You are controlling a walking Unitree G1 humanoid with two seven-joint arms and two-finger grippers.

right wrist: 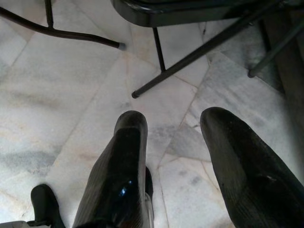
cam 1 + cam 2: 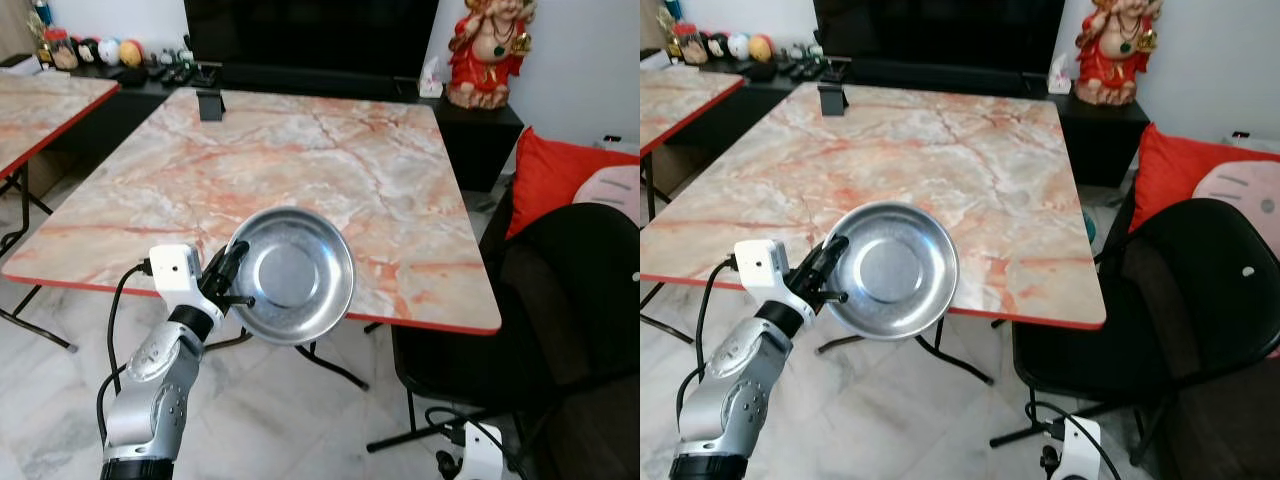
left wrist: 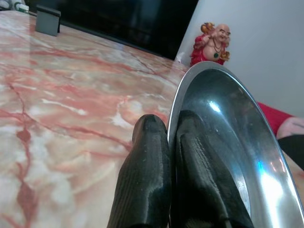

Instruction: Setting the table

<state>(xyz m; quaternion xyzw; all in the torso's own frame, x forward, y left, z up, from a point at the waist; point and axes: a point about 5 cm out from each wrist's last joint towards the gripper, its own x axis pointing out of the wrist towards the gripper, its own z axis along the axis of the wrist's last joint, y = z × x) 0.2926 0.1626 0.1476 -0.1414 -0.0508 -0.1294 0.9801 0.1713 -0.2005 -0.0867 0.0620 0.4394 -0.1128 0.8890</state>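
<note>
Left gripper: seen nearest the head camera, raised at the table's near edge; its two black fingers are pressed together on the bowl's rim, one finger outside the wall and one inside, as shown in the left wrist view.

Bowl: a shallow steel dish, empty, held by its left rim and tilted so that its hollow faces up and toward the camera; it is carried in the air over the near edge of the table, partly beyond that edge, and is not judged to be resting on anything.

Table: a marble-patterned top with a red edge, lying straight ahead of the bowl; a small dark block stands at its far side.

Key relation: the bowl extends from the fingers toward the robot's right and forward, with the tabletop directly in front of it and below; the left arm is the nearer arm and already has the grasp, so a forward reach and a levelling of the tilt are judged to be what the placing calls for.

Right gripper: hung low over the floor tiles near the chair legs, fingers spread apart, nothing held.

Risk: a thin rim grip may let the bowl swivel.
</note>
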